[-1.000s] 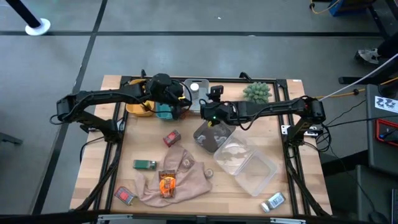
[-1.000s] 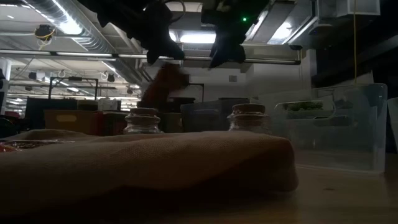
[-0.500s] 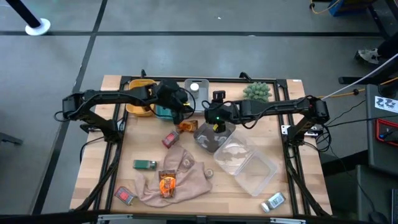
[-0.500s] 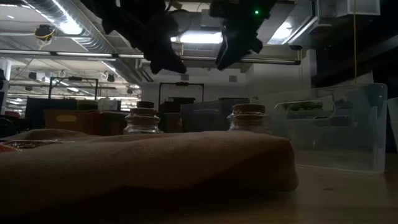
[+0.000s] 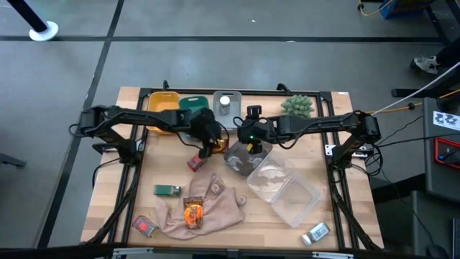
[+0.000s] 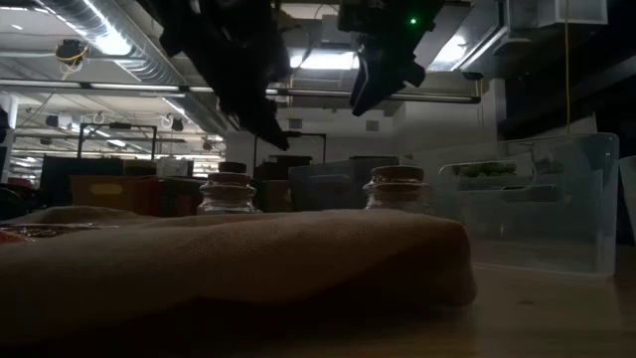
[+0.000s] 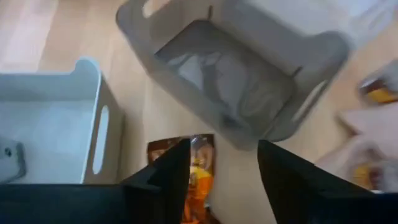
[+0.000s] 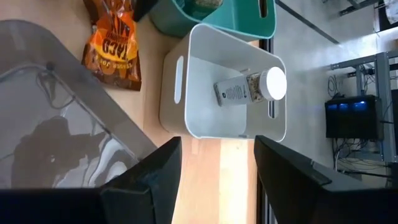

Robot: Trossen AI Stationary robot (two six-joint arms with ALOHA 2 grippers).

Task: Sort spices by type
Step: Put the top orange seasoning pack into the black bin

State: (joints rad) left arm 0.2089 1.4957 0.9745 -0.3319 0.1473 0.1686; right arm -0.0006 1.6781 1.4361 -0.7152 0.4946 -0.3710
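An orange-brown sachet (image 7: 196,167) lies flat on the wood between the white bin (image 7: 56,118) and the grey bin (image 7: 236,74). My left gripper (image 7: 221,168) is open just above the sachet's near end and holds nothing; in the high view my left gripper (image 5: 207,142) covers most of the sachet. My right gripper (image 8: 217,180) is open and empty, raised over the grey bin's (image 5: 241,160) far edge. The right wrist view shows the sachet (image 8: 113,45) beside that bin, and a white-capped jar (image 8: 252,87) lying in the white bin (image 8: 186,118).
Yellow (image 5: 162,108), teal (image 5: 194,106) and white (image 5: 225,103) bins line the far edge beside a green spiky ball (image 5: 297,106). A clear tub (image 5: 284,188) sits right of centre. A red packet (image 5: 195,162), a green box (image 5: 167,190), another sachet (image 5: 192,212) on the beige cloth (image 5: 215,201), a second red packet (image 5: 144,226) and a jar (image 5: 315,233) lie nearer.
My left gripper has come from over the teal bin toward the table's near side, and down, carrying the sachet. It has let go: the sachet, which hung from it a second ago, now lies flat on the table beside the grey bin.
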